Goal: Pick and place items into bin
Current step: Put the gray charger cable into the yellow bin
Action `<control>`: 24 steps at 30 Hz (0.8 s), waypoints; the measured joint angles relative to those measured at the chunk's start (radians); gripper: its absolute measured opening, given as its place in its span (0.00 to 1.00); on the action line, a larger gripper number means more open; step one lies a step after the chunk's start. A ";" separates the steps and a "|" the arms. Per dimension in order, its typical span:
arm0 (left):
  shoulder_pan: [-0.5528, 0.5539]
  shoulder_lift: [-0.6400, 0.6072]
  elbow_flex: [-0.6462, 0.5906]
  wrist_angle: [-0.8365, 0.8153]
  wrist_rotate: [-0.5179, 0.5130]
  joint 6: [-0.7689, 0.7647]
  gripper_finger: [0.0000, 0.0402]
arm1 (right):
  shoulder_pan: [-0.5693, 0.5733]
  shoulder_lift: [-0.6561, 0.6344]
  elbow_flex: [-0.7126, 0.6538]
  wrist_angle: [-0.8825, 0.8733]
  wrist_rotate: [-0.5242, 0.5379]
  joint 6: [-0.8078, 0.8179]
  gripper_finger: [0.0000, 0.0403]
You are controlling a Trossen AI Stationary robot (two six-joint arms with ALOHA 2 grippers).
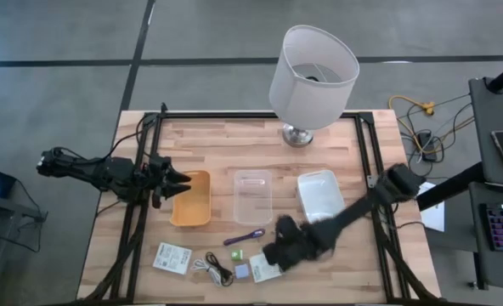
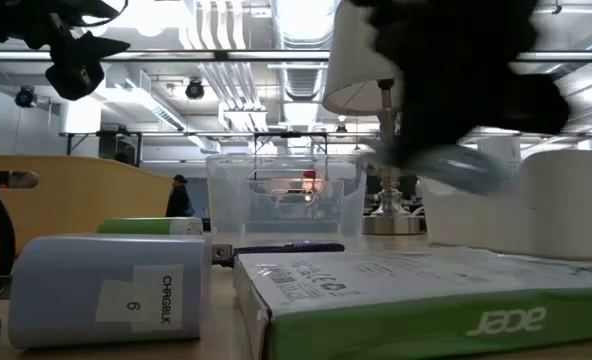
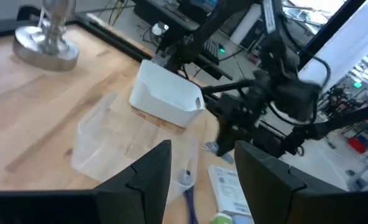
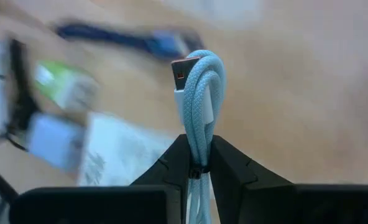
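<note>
A: Item one, right gripper?
B: Fingers pinched nearly together on a light blue braided cable, folded in a loop, with its plug end up. It is held above the wood near the front of the table, over the white packet.

A: Left gripper?
B: At the left edge of the orange bin. Fingers parted with a clear gap, nothing between them.

A: Bins?
B: Three in a row mid-table: the orange one, a clear bin, a white bin. Nothing lies inside them.

A: Loose items on the table?
B: A purple pen in front of the clear bin. A small green cube just beside a grey-blue cube. A second white packet front left, and a dark coiled cable between it and the cubes.

A: Other?
B: A white lamp at the back edge.
</note>
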 joint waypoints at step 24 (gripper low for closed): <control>0.018 0.249 0.084 0.019 0.082 0.168 0.40 | -0.478 0.032 0.338 0.258 -0.597 -0.965 0.10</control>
